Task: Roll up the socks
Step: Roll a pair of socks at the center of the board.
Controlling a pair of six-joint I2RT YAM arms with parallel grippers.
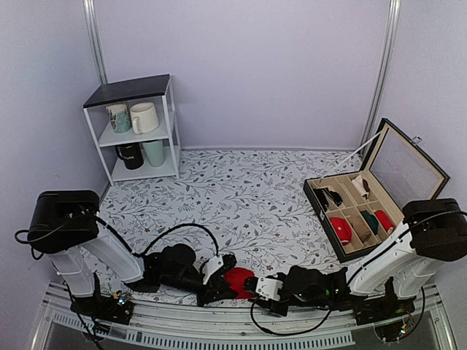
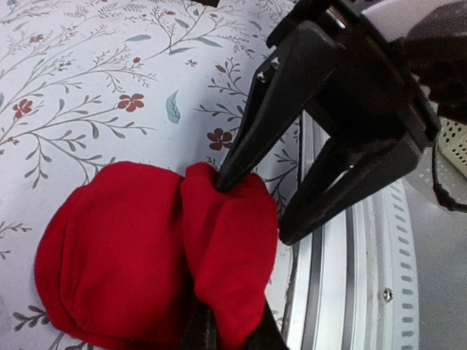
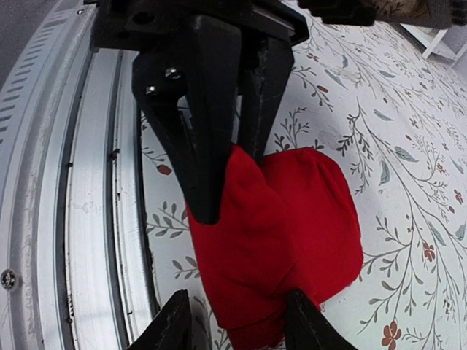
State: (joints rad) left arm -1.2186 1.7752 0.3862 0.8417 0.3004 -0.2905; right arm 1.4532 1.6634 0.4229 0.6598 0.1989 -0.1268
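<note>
The red socks lie bunched in a fist-sized bundle on the floral tablecloth at the near edge, between both grippers. In the left wrist view the socks show two lobes with a fold between. My left gripper is shut on the right lobe from below. My right gripper comes in opposite, with one fingertip against the cloth and the other beside the lobe. In the right wrist view the right gripper is open and straddles the socks. Its left finger stands clear of the cloth.
An open compartment box with red, green and other rolled bundles stands at the right, its lid raised. A white shelf with mugs stands at back left. A metal rail runs along the near table edge, close beside the socks.
</note>
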